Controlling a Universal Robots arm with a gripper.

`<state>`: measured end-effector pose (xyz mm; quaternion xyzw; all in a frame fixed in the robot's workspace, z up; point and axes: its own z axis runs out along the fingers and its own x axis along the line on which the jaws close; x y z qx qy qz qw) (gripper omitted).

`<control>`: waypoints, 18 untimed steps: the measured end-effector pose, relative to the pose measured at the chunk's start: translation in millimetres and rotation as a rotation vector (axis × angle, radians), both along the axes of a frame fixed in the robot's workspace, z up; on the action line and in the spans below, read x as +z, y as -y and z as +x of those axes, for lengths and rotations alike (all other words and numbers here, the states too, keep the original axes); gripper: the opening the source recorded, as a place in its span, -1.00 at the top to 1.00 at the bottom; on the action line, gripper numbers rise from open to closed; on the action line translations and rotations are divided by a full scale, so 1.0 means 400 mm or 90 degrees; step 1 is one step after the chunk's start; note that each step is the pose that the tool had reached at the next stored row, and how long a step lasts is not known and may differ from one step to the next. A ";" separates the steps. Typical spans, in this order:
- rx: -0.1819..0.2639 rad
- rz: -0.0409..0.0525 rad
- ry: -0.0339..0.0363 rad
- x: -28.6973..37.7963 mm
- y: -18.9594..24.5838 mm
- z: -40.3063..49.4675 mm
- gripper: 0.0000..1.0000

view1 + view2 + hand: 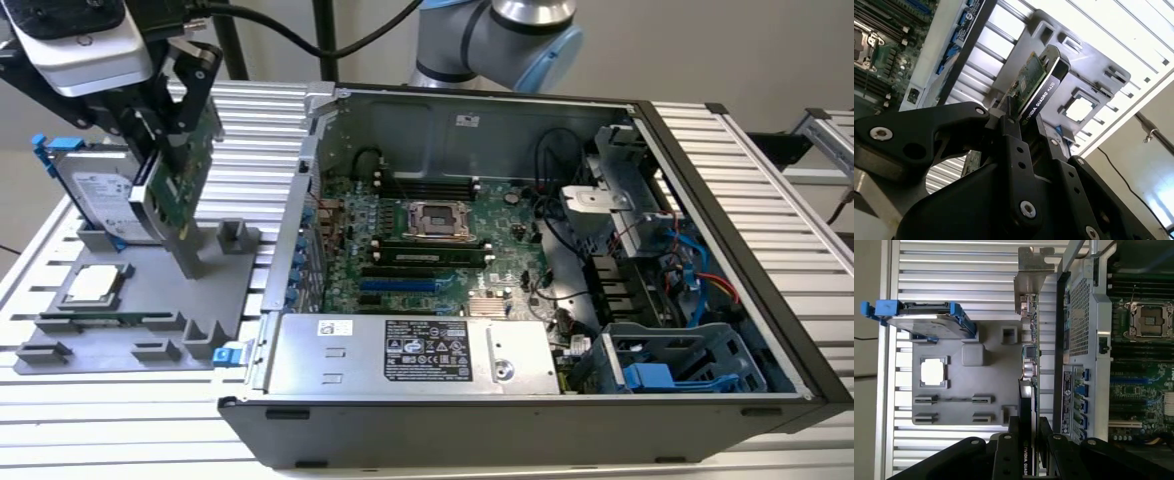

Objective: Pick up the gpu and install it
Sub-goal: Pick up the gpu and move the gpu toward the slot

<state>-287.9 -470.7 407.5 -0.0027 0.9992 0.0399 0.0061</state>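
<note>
gripper [174, 125] pointing down, closed on gpu [183, 170] top edge | gpu upright over gray fixture [134, 312] | beside open computer case [467, 440]

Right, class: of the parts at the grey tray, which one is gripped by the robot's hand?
The gpu, the upright green card with black shroud, clamped in the hand. The blue-framed hard drive and square processor sit in the tray.

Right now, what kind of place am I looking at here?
Likely a robotics lab bench for computer assembly: an open computer case with its motherboard bare sits on a slotted aluminium table, beside a grey parts fixture, and the gripper clamps the gpu at that fixture.
</note>
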 end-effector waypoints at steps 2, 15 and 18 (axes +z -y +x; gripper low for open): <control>0.000 -0.0001 0.0000 0.000 0.000 0.007 1.00; 0.000 -0.0001 0.0000 0.000 0.000 0.055 1.00; 0.000 -0.0002 0.0000 0.000 0.000 0.066 1.00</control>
